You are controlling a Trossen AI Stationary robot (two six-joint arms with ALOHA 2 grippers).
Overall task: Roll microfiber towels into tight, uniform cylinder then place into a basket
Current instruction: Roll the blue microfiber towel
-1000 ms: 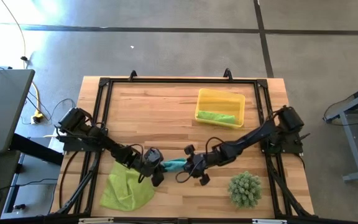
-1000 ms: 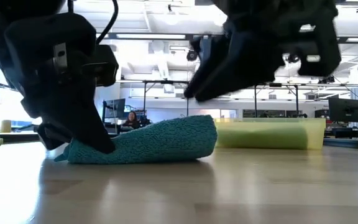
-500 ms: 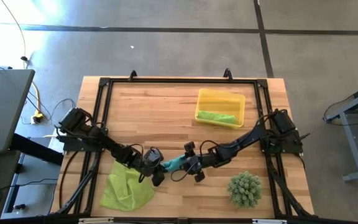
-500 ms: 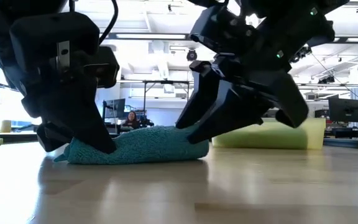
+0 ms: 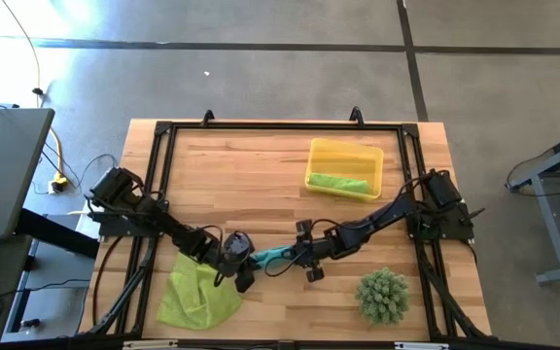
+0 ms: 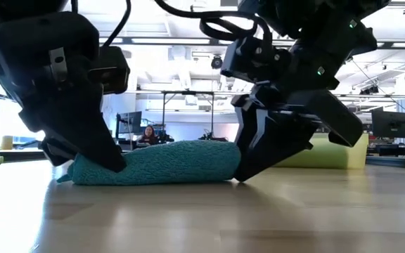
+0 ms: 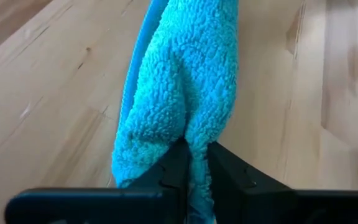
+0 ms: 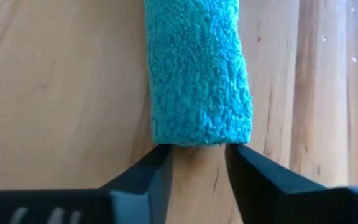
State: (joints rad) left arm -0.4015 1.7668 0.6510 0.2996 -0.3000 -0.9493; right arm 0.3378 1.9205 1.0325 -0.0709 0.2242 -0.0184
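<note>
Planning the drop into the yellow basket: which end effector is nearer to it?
Right. The right end effector is at the teal towel's basket-side end; the left end effector pinches the far end, farther from the basket.

Lighting: bright and even in the high view, with a pale glare patch on the grey floor point(image 5: 76, 24) at the upper left and soft shadows under the arms. Low view: both arms backlit to near-silhouette against ceiling lights point(image 6: 181, 41); near tabletop point(image 6: 202, 218) blurred. Wrist views: teal towel point(image 8: 197, 68) sharp, well lit.
</note>
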